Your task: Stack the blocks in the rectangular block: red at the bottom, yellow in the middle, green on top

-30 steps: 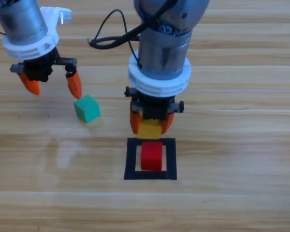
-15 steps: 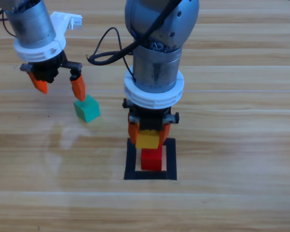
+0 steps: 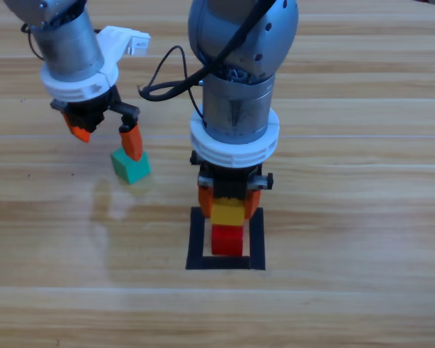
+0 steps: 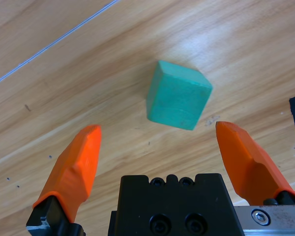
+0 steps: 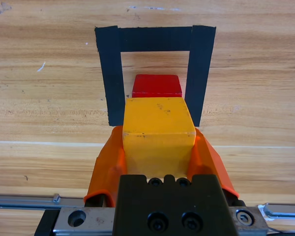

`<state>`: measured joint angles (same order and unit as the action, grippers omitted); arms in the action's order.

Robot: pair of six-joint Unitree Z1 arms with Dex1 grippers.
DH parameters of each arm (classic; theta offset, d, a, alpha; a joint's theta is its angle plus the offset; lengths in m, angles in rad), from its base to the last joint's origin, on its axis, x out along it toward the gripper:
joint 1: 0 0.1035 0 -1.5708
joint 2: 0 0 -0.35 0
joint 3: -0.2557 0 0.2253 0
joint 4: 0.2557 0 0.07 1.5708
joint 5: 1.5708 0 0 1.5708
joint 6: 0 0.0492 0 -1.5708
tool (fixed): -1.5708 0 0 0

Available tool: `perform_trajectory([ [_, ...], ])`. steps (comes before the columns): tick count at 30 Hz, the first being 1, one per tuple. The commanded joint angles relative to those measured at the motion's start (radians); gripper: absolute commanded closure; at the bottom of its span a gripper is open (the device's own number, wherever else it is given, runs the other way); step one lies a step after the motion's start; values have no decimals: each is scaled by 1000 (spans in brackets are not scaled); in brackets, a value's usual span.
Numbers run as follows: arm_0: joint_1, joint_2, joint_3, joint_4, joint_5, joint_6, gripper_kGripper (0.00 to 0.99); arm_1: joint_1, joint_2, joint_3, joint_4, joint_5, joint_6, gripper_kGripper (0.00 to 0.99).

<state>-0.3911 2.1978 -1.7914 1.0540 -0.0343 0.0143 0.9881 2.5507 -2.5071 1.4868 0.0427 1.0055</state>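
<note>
We see left gripper (image 3: pixel 107 136) moved in over green cube (image 3: pixel 130 167) on desk (image 3: pixel 348 304), jaws apart, wrist tilted: pickup near. Right gripper (image 3: pixel 229 196), vertical, has carried yellow cube (image 3: pixel 228 212), jaws clamped on it, forward over red cube (image 3: pixel 227 241) inside tape outline (image 3: pixel 196 239); not yet released.

The right pincer (image 3: pixel 229 197) covers one side of the black tape square (image 3: pixel 195 243). The yellow cube (image 5: pixel 158 130) it holds hides part of the red cube (image 5: pixel 157 86).
</note>
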Motion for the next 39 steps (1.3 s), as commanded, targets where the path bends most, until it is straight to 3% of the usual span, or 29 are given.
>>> perform_trajectory([
  [1,-35,59,-3,-14,-6,19,0,18,62,30,13,-9,30,814],
  [14,-43,88,3,-26,-32,56,0,18,79,22,13,-7,39,814],
  [29,-63,125,0,-62,-4,62,0,18,117,-13,13,22,30,798],
  [31,-63,132,-2,-65,-4,62,0,18,120,-26,13,31,18,640],
  [32,-63,135,-2,-66,-4,62,0,18,120,-30,13,31,8,482],
  [33,-63,137,1,-71,-4,61,0,18,115,-30,13,29,8,198],
  [34,-63,140,3,-72,-3,61,0,18,108,-32,13,26,5,14],
  [39,-61,148,6,-78,-3,61,0,18,28,-68,12,-29,-65,0],
])
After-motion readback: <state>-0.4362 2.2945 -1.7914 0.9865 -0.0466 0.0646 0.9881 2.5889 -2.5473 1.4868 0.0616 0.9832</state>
